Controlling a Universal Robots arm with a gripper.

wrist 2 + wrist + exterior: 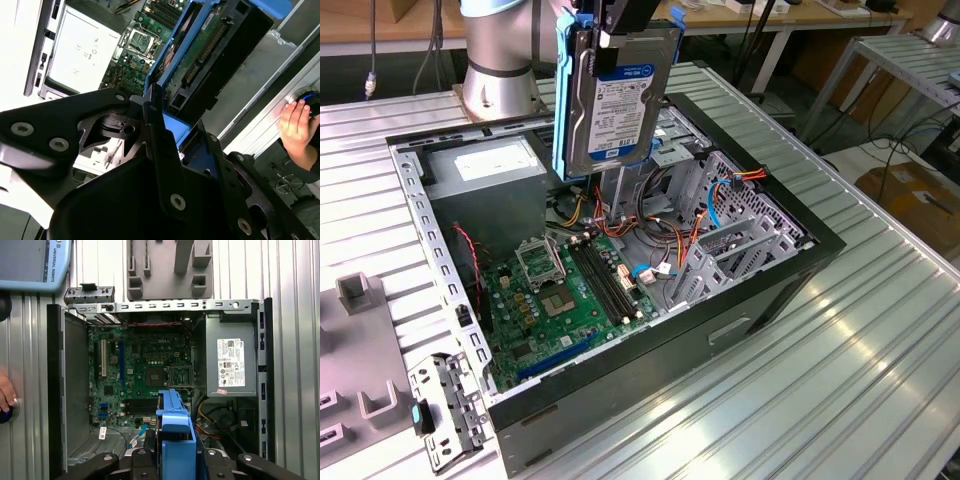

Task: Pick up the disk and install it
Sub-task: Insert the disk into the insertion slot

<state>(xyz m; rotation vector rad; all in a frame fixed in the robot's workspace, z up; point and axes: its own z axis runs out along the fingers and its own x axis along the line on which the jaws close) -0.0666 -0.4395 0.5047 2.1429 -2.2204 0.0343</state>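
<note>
Gripper: clamped on the disk at its upper edge | Position: disk hangs upright above the open computer case | Handling: judged rigid, dense, shock-sensitive; faces smooth; blue rails the safer hold

I've got a ribbed aluminium table as the main work surface, slats running lengthwise; there's bright glare off it toward the exterior view's right, and the rest is evenly lit. Behind it is a wood-topped bench on white legs, dark underneath; a grey cable hangs down at the far back on the exterior view's left. A second slatted metal table stands off on the right, well apart from mine, with pale floor between them; a brown cardboard box sits on that floor near the second table, with loose black cables trailing beside it.
</note>
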